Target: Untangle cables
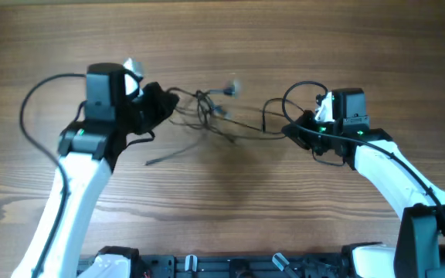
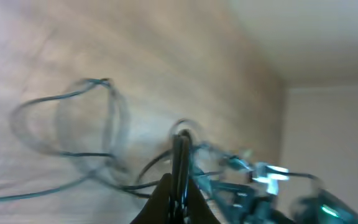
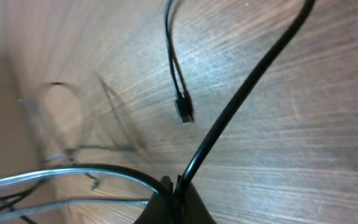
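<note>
Holding cables (image 1: 207, 112) stretched between arms over counter (image 1: 222, 38): left end effector (image 1: 167, 104) pinched shut on strand at tangle's left side, right end effector (image 1: 290, 131) pinched shut on strand at right. Knot mid-span blurred, seemingly not yet undone; most separating left

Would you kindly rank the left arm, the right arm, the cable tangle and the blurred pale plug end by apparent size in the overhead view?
1. left arm and right arm: too alike to separate.
2. cable tangle.
3. plug end, clearly smallest.
</note>
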Motion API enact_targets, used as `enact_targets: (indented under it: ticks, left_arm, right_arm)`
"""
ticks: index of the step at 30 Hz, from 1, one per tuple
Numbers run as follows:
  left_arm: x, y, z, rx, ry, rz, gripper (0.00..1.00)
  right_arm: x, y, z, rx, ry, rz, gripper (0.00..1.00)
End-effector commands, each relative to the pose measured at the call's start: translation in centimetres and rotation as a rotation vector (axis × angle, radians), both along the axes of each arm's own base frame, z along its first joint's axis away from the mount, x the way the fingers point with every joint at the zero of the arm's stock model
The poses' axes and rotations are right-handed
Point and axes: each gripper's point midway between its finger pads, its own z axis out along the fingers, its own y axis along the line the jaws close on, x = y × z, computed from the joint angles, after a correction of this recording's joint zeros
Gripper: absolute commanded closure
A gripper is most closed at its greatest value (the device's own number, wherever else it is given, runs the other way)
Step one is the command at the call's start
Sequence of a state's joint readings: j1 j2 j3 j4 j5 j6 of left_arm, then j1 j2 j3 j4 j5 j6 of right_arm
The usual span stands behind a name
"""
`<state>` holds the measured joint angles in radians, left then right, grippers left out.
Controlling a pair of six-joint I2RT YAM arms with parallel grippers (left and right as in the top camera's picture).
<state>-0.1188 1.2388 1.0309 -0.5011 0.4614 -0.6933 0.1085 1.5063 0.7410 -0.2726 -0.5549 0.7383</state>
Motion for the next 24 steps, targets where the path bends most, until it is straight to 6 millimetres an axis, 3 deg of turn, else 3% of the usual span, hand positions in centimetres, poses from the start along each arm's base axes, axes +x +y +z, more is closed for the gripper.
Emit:
enact_targets:
  ticks: [1,3,6,8,11,20,24]
  left_arm:
    - [-0.8,-1.4,5.3,-0.076,-0.197,-0.119,0.96]
    - [-1.0,-2.2,6.5,-0.11,-0.237,-0.166,0.96]
    - [-0.8,-2.3,7.2,-0.105,-0.289,-0.189,0.96]
    - [-0.1,-2.0,8.7,-0.111,-0.363,-0.19,0.96]
    - [0.3,-1.3,10.3,-0.129,-0.433,-0.197,0.96]
    - [-1.7,-2.0,11.3,-0.184,-0.48,-0.364,0.96]
    - [-2.0,-1.5,11.4,-0.168,-0.514,-0.395,0.96]
  right_arm:
    - [-0.2,-1.2,-1.1,-0.091,0.005,0.006,0.94]
    - [-1.0,-1.5,-1.7,-0.113,0.042,0.006,0.93]
    - [-2.6,-3.6,-3.3,-0.229,0.138,-0.048,0.92]
    - [-3.8,-5.2,-4.2,-0.319,0.193,-0.075,0.88]
    - [-4.4,-5.9,-4.6,-0.358,0.22,-0.082,0.82]
    - [-4.6,-6.1,-4.7,-0.35,0.255,-0.137,0.65]
    - [-5.6,-8.3,-5.3,-0.459,0.312,-0.22,0.64]
